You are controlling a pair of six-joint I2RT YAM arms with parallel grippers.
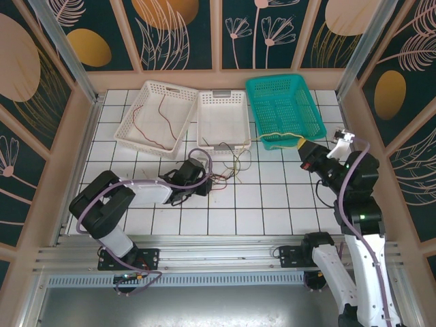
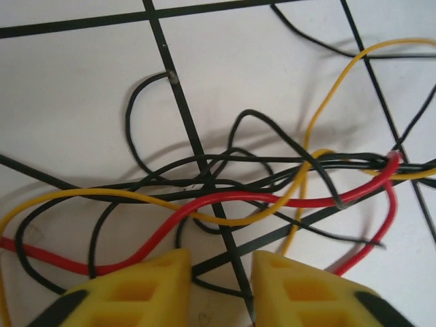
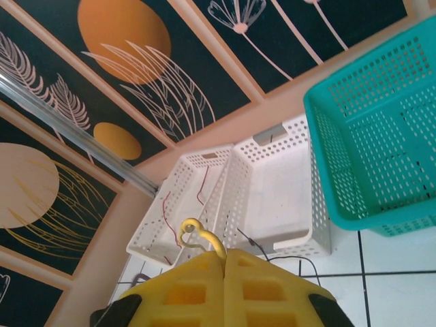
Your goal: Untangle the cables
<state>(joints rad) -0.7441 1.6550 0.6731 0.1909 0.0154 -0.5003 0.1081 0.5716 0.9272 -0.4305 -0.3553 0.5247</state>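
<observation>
red/black/yellow cables (image 2: 238,198) tangled on tiles (image 2: 75,82) | 2 fingers (image 2: 143,289) apart

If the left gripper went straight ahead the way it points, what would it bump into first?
The tangle of cables. The left gripper is open just short of it. The yellow cable looks nearest, with red just behind, though depth is hard to judge.

Black-and-white arms (image 1: 146,193), lilac cables (image 1: 338,204), yellow tool fingers (image 2: 146,289).

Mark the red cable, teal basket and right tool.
red cable (image 2: 231,198), left wrist view, mid-span where it crosses the tangle.
teal basket (image 1: 283,105), top view, bare mesh floor.
right tool (image 3: 225,255), right wrist view, seam between the fingertips, shut on the yellow cable (image 3: 204,234).
</observation>
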